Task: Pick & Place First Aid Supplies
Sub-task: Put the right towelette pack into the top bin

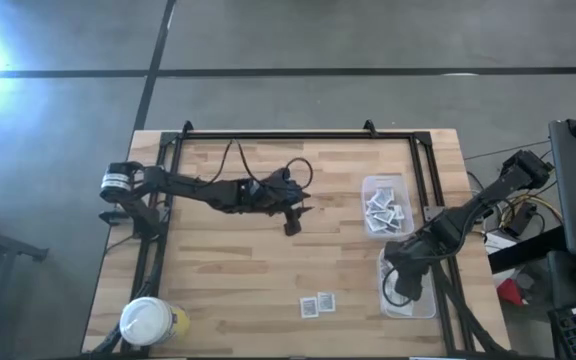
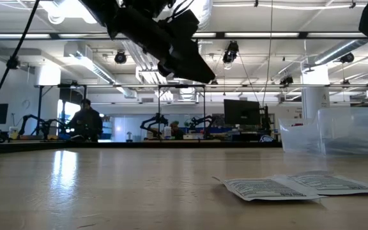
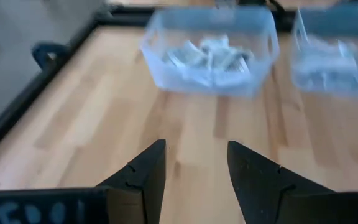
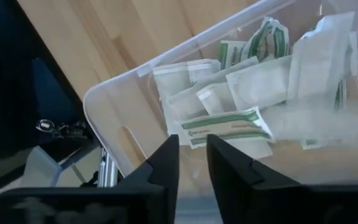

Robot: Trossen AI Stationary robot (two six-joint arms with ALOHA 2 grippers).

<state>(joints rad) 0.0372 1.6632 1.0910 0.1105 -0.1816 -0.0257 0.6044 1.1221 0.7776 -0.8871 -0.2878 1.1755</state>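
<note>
Two square white packets [image 1: 317, 304] lie flat on the wooden table near its front edge; the low view shows the packets [image 2: 299, 185] close up. A clear tub [image 1: 386, 205] at the right holds more white packets [image 3: 210, 55]. A second clear tub [image 1: 424, 302], nearer the front, holds green-and-white strips [image 4: 229, 126] and pale packets. My right gripper [image 4: 192, 140] hangs over this tub, pointing down, its fingers a little apart with nothing between them. My left gripper [image 3: 194, 149] hovers open above the middle of the table [image 1: 293, 222], pointing toward the far tub.
A white-lidded round jar [image 1: 148, 322] stands at the table's near left corner. A black frame rail [image 1: 298, 135] runs along the table's far edge and down both sides. Bare wood lies between the left gripper and the loose packets.
</note>
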